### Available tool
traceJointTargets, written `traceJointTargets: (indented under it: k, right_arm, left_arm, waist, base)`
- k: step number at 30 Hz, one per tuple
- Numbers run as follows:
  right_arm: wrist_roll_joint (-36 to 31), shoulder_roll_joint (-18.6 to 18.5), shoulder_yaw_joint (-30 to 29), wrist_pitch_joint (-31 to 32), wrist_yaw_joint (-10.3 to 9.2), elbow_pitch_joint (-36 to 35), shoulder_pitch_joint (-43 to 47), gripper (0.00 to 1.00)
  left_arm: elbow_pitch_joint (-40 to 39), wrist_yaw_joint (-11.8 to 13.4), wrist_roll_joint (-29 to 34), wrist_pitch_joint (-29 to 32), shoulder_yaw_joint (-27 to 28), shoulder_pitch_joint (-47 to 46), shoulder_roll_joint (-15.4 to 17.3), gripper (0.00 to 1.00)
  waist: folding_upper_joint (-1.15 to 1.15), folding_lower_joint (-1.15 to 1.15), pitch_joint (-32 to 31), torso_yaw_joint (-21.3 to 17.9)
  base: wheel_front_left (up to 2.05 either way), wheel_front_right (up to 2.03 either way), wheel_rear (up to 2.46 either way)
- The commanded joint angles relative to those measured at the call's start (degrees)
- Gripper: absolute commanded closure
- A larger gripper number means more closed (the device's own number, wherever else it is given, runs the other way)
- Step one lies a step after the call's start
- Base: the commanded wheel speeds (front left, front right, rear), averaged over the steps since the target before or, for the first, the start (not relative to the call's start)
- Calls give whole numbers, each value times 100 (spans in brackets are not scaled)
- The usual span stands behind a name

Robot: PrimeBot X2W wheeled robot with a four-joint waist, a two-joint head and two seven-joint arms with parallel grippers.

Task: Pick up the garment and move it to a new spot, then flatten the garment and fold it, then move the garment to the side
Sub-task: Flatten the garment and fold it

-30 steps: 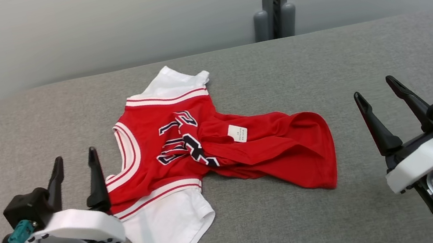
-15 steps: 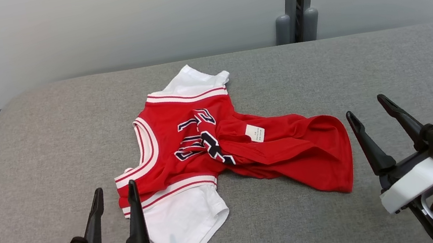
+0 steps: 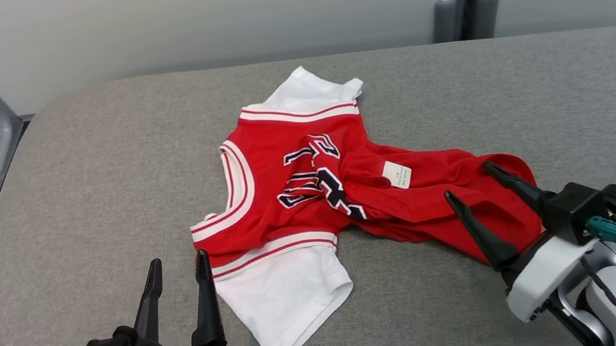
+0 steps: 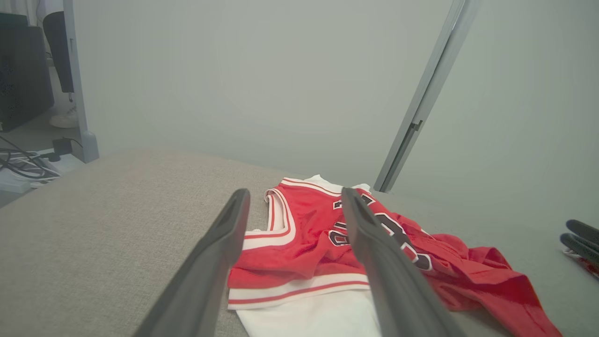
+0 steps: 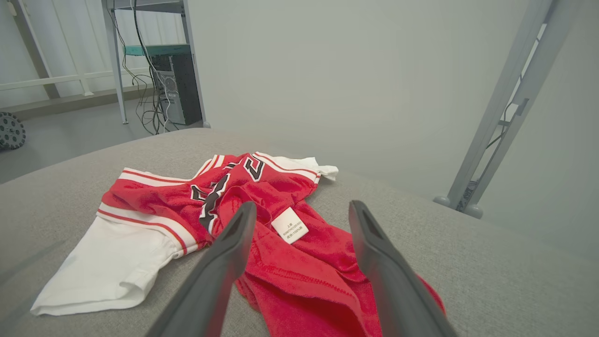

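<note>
A red basketball jersey (image 3: 298, 187) with white sleeves lies crumpled about the middle of the grey desk (image 3: 96, 191), front up. Its lower half is twisted over itself, so the dark lettering (image 3: 316, 181) is partly folded under and cannot be read. The print on the white care label (image 3: 397, 174) is too small to make out. The far sleeve (image 3: 309, 87) is mostly tucked behind the jersey's shoulder, while the near sleeve (image 3: 285, 294) lies spread flat.

Both forearms are cut off by the bottom edge of the head view. The left claw (image 3: 178, 260) is held well above the desk just beside the jersey's collar side, fingers parted and empty, pointing away from the robot, the inner finger close to the striped shoulder trim. The right claw (image 3: 467, 179) leans in over the jersey's bunched red hem, fingers spread wide with nothing between them, hiding part of that hem. Whether its tips touch the cloth cannot be told.
</note>
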Motion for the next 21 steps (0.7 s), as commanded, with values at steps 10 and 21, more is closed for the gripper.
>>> traceJointTargets:
  k: [10,21]
  right_arm:
    - [305,-139,727,24,-3,1047,-603,0]
    - [517,-148,796,-42,-2,1822,-896,74]
  left_arm:
    - [98,126,-148,-21,-223,-139,17,0]
    - [35,180,-226,-21,-293,-170,16,0]
  waist:
    - [0,0,260,644]
    - [0,0,372,769]
  base:
    - [0,0,0]
    - [0,0,0]
